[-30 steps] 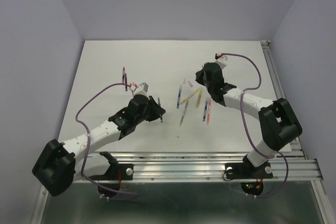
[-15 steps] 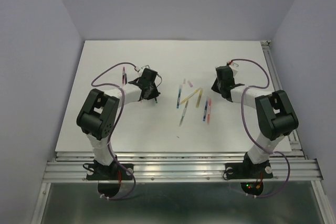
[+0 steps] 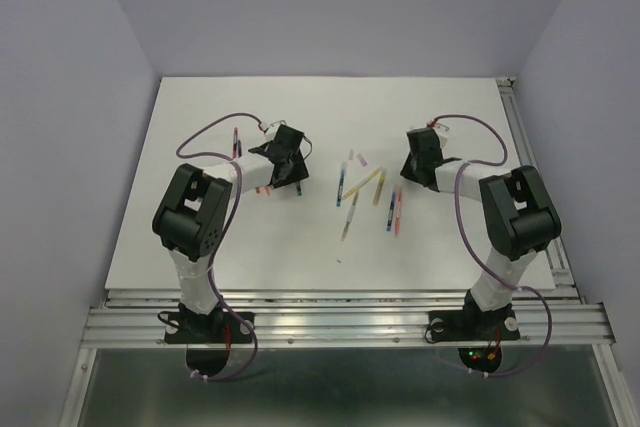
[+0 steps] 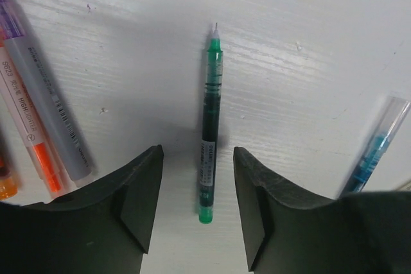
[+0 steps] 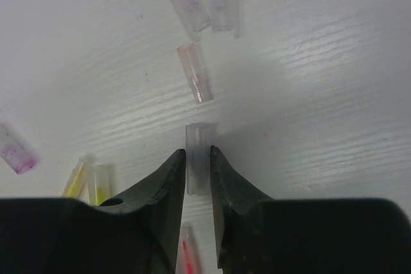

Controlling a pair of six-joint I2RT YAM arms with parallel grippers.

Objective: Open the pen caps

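Note:
In the left wrist view an uncapped green pen (image 4: 210, 126) lies flat on the white table, tip pointing away. My left gripper (image 4: 198, 158) stands open astride its near end, touching nothing. In the right wrist view a clear pen cap (image 5: 198, 158) sits between the fingertips of my right gripper (image 5: 198, 165), which is opening slightly around it, low over the table. Ahead of it lie a pinkish cap (image 5: 194, 73) and two clear caps (image 5: 186, 1). In the top view, the left gripper (image 3: 288, 169) and right gripper (image 3: 413, 169) flank a cluster of pens (image 3: 365, 192).
A grey highlighter (image 4: 48, 107) and an orange one (image 4: 32, 139) lie left of the green pen. A blue pen (image 4: 372, 152) lies to its right. Near the right gripper are a purple-tinted cap (image 5: 16, 152), yellow pen ends (image 5: 77, 178) and a red pen tip (image 5: 189, 255).
Both arms have folded back, and the grippers have come down to the table either side of the pen cluster. The left gripper has opened, leaving the green pen lying on the table.

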